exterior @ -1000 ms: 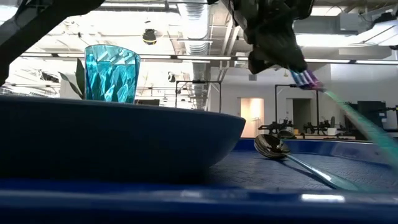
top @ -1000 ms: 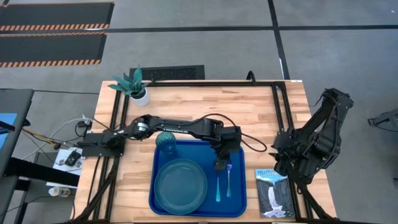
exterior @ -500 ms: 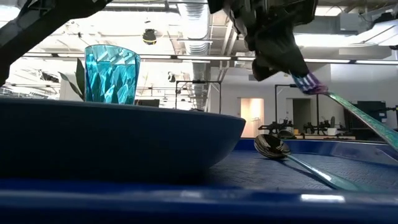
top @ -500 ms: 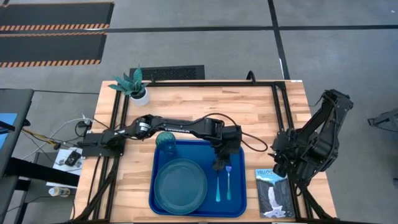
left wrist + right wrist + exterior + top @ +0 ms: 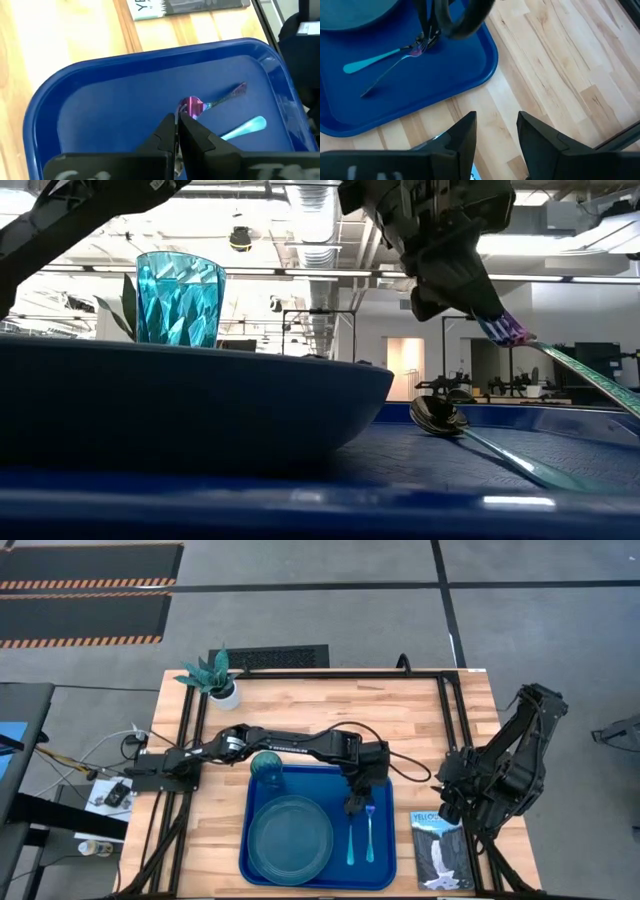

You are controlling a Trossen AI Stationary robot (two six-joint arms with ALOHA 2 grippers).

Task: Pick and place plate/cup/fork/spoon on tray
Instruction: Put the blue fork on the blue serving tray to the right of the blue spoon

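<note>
The blue tray (image 5: 382, 872) lies at the table's near middle. On it are the teal plate (image 5: 290, 837), with the cup (image 5: 267, 768) standing upright at the far left corner. The spoon (image 5: 351, 840) lies flat right of the plate, with its dark bowl (image 5: 437, 415) toward the far side. My left gripper (image 5: 354, 806) is over the tray, shut on the fork (image 5: 368, 835) just right of the spoon. My right gripper (image 5: 495, 135) is open and empty at the table's right side (image 5: 470, 790). My left gripper pinches the fork's tined end (image 5: 512, 330) between its two fingertips, coming from above and slanting down. The fork is tilted: the tined end is held above the tray floor, and the handle (image 5: 590, 375) slants down toward the tray's near side, running out of the low view.
A small book (image 5: 440, 850) lies right of the tray, near my right arm. A white pot with a teal plant (image 5: 222, 688) stands at the far left. Bare wood lies beyond the tray's far edge (image 5: 330, 720).
My left gripper has moved down and a little toward the table's right edge with the fork's tined end. The fork has tipped flatter, with its handle lying lower toward the tray. The spoon, plate and cup have stayed put.
</note>
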